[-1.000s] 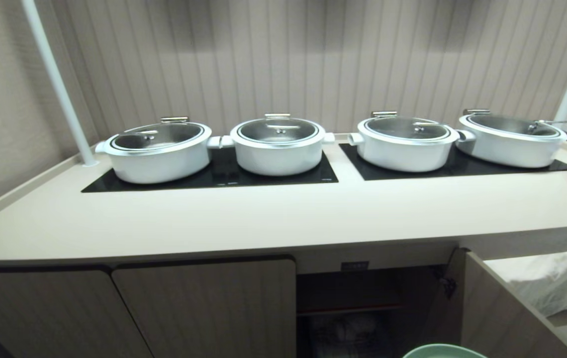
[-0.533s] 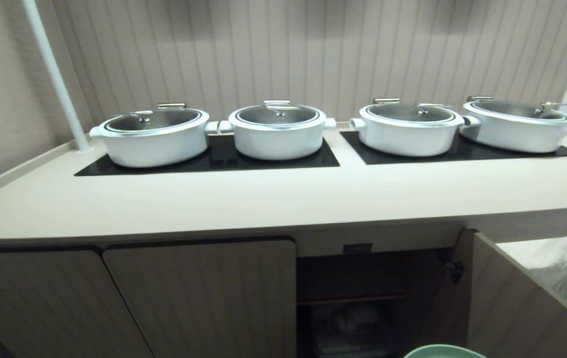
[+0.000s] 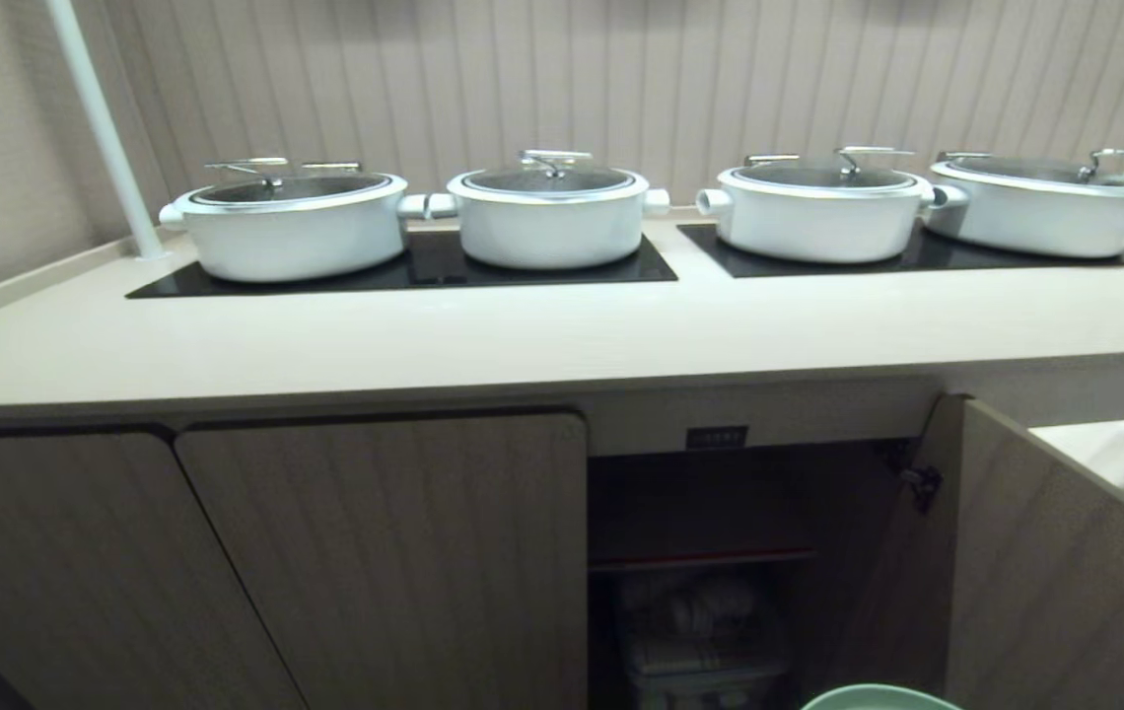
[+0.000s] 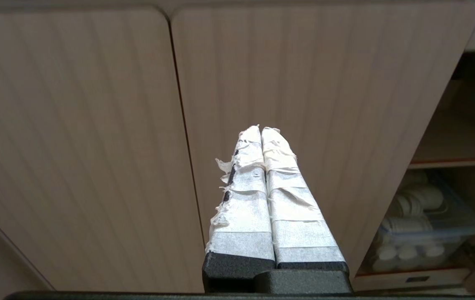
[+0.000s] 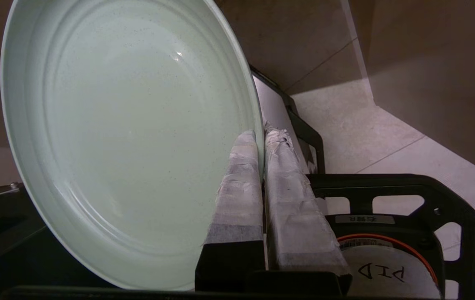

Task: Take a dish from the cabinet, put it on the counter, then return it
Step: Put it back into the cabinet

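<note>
Tape-wrapped fingers of the right gripper (image 5: 261, 135) are clamped on the rim of the mint-green dish (image 5: 129, 137), which is held off the counter (image 3: 542, 345), its edge just showing low before the cabinet (image 3: 720, 552), whose door stands open. The left gripper (image 4: 261, 130) hangs with its fingers pressed together and holding nothing, facing the two shut cupboard doors (image 4: 287, 83) beside that opening. Four lidded white pots (image 3: 547, 217) stand in a row on the black hob panels along the counter's rear edge.

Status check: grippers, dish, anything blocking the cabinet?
Right gripper shut on dish rim. Left gripper shut, empty. Cabinet door open; nothing seen blocking.
</note>
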`<state>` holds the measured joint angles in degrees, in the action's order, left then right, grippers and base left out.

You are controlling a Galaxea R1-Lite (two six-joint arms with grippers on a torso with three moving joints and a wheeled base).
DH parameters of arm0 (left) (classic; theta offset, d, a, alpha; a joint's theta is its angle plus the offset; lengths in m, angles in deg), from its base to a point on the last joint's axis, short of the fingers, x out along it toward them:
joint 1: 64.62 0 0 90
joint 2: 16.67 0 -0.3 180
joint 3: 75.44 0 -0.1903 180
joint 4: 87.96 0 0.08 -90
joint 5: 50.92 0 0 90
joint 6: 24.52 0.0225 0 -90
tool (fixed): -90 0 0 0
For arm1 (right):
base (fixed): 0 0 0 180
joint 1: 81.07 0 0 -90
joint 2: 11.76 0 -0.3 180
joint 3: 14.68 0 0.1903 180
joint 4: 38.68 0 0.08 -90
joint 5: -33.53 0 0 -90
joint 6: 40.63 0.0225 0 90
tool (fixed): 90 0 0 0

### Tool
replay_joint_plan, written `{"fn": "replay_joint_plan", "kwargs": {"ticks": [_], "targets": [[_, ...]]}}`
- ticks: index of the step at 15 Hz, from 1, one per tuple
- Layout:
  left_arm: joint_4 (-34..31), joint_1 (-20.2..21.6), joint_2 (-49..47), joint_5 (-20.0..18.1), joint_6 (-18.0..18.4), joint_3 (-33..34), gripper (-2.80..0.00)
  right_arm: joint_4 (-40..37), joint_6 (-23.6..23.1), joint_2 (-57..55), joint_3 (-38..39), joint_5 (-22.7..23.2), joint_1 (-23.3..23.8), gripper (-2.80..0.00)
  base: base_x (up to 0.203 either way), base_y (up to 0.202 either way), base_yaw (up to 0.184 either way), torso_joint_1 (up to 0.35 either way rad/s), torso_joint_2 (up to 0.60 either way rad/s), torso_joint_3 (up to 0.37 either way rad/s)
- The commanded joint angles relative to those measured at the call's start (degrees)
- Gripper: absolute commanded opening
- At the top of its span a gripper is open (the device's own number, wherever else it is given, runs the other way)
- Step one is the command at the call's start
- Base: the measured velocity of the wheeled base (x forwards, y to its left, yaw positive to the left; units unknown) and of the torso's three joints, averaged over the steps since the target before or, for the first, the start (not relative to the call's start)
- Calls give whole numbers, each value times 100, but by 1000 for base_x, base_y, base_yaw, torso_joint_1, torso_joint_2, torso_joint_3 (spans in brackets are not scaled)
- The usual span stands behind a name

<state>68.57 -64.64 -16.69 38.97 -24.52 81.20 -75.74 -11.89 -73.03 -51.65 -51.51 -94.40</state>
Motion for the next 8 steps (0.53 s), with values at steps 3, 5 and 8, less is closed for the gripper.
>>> {"fn": "replay_joint_plan", "kwargs": {"ticks": [3, 5, 8], "targets": [[1, -2, 2, 2, 0, 0, -280, 2, 17, -8, 69, 5, -2, -280, 0, 0, 0, -210, 509, 285], [1, -6, 2, 2, 0, 0, -280, 7, 8, -8, 78, 5, -2, -280, 0, 0, 0, -198, 496, 283], [1, -4, 2, 2, 0, 0, -280, 7, 8, -8, 78, 5, -2, -280, 0, 0, 0, -190, 485, 289]]}}
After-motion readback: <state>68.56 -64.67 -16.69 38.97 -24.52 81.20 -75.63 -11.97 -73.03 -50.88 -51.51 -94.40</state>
